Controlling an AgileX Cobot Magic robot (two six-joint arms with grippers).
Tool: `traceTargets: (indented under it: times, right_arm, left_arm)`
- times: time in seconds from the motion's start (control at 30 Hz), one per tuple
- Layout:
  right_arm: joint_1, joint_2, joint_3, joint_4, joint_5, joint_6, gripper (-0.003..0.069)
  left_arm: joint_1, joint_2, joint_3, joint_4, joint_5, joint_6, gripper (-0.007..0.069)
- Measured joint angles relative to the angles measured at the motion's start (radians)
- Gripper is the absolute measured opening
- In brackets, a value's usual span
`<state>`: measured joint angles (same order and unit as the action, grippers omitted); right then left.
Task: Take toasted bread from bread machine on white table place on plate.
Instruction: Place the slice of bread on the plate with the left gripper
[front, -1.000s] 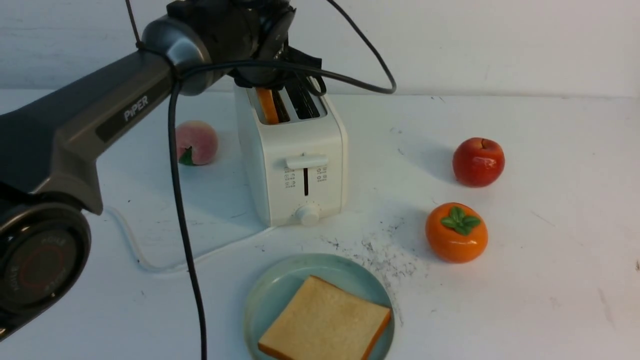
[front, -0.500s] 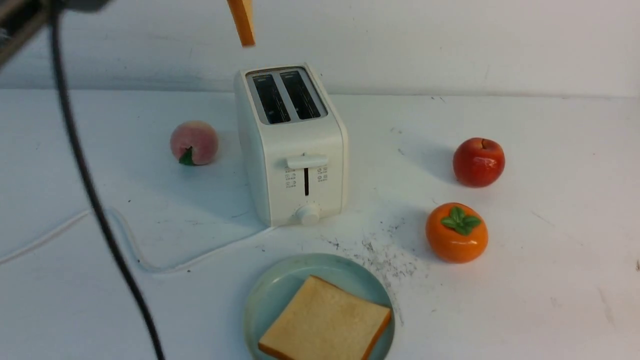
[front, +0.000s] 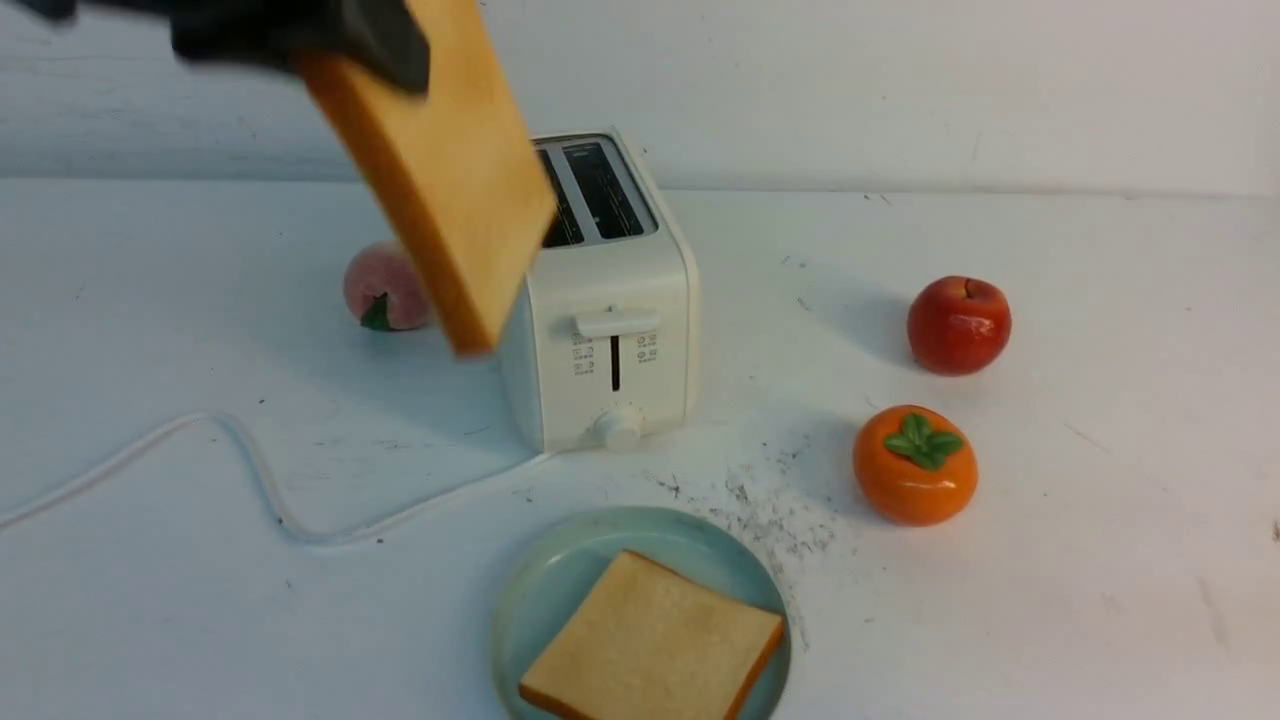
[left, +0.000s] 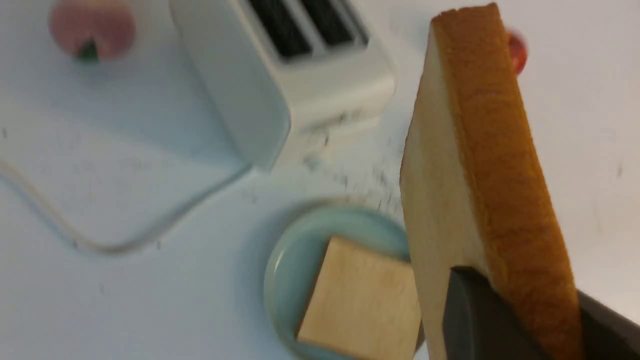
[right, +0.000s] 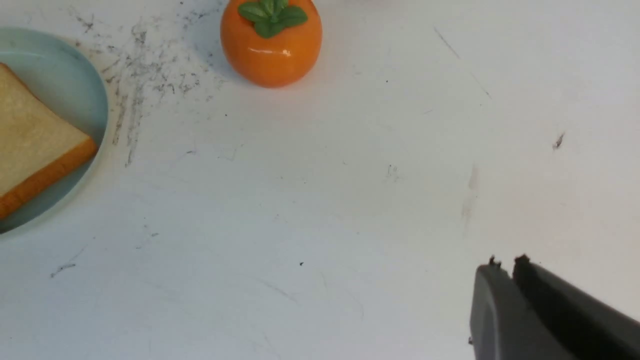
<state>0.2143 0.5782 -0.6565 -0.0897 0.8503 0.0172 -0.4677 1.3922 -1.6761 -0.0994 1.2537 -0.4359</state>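
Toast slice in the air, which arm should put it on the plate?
Left. Its fingers grip that slice, and the plate is in its wrist view; the right arm's fingers are shut and empty.

Toaster (front: 605, 320) in middle of desk (front: 1100, 560); plate (front: 560, 580) in front of it, one slice (front: 650, 650) on plate. Peach (front: 375, 285) left of toaster; apple (front: 958, 325) and persimmon (front: 915, 465) right, apple farther back. Second slice (front: 440, 160) in air above toaster's left side.
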Motion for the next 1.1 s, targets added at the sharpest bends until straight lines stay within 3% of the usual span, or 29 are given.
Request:
traceTargets:
  times: [0.13, 0.3, 0.57, 0.67, 0.73, 0.83, 0.87, 0.93, 1.1]
  right_arm:
    - [0.000, 0.000, 0.001, 0.001, -0.003, 0.000, 0.0057]
    - [0.000, 0.000, 0.001, 0.006, -0.026, 0.000, 0.0064]
    - [0.000, 0.000, 0.001, 0.023, -0.034, 0.000, 0.0069]
    - [0.000, 0.000, 0.001, 0.026, -0.034, 0.000, 0.0073]
    - [0.000, 0.000, 0.001, 0.026, -0.034, 0.000, 0.0074]
    - [0.000, 0.000, 0.001, 0.026, -0.033, 0.000, 0.0076]
    - [0.000, 0.000, 0.001, 0.026, -0.032, 0.000, 0.0079]
    - [0.000, 0.000, 0.001, 0.026, -0.027, 0.000, 0.0081]
    - [0.000, 0.000, 0.001, 0.026, -0.022, 0.000, 0.0085]
  left_arm:
    - [0.000, 0.015, 0.283, -0.028, -0.001, 0.000, 0.0088]
    - [0.000, 0.051, 0.436, -0.084, -0.002, 0.000, 0.0088]
    - [-0.014, 0.056, 0.397, -0.146, -0.094, -0.001, 0.0088]
    - [-0.084, 0.056, 0.338, -0.165, -0.097, -0.007, 0.0088]
    - [-0.194, 0.057, 0.285, -0.153, -0.124, -0.007, 0.0088]
    - [-0.298, 0.064, 0.246, -0.075, -0.150, -0.006, 0.0088]
    - [-0.375, 0.077, 0.230, 0.045, -0.156, -0.005, 0.0088]
    - [-0.428, 0.104, 0.226, 0.204, -0.151, -0.020, 0.0088]
    - [-0.443, 0.188, 0.226, 0.469, -0.134, -0.114, 0.0088]
